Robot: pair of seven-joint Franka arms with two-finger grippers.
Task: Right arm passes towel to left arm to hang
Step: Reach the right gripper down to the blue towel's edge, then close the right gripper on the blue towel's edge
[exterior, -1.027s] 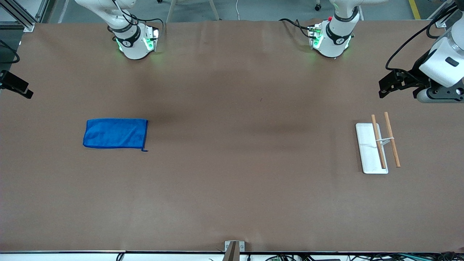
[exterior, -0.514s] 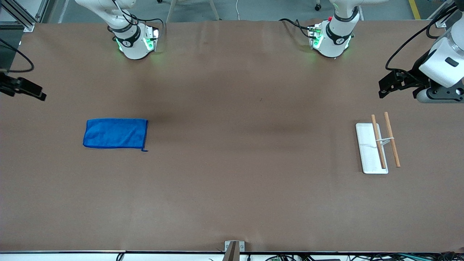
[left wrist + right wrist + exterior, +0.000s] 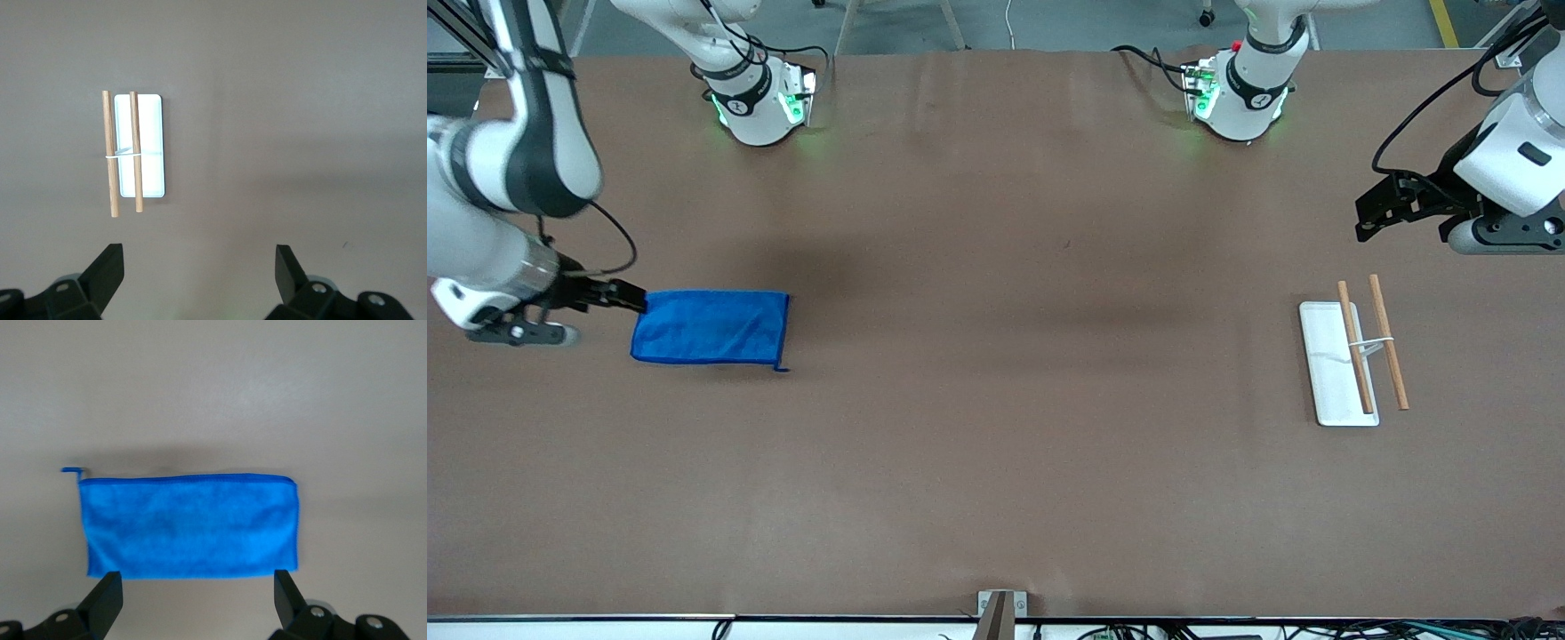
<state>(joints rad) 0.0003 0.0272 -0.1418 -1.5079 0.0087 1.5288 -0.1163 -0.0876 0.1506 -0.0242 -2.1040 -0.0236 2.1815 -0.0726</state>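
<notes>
From the front view we see the towel (image 3: 711, 327) lying flat on the brown counter (image 3: 996, 444) toward the right arm's end, its small loop at the corner nearer the front camera. The right gripper (image 3: 630, 297) is at the towel's short edge that faces the right arm's end of the counter, still well above it and coming down, not yet in contact. The left gripper (image 3: 1371, 213) waits in the air toward its own end of the counter, above the white tray (image 3: 1327, 391) with two wooden rods (image 3: 1388, 354).

In the left wrist view, the left gripper (image 3: 199, 268) stands wide and holds nothing, with the tray (image 3: 151, 140) and rods (image 3: 135, 152) below it.

In the right wrist view, the right gripper (image 3: 198, 588) is also spread wide and unladen, its fingers straddling the towel (image 3: 190, 527) along its long edge.

We judge the task barely begun: the towel is not yet grasped, and the lift, the handover and the hanging all remain.
</notes>
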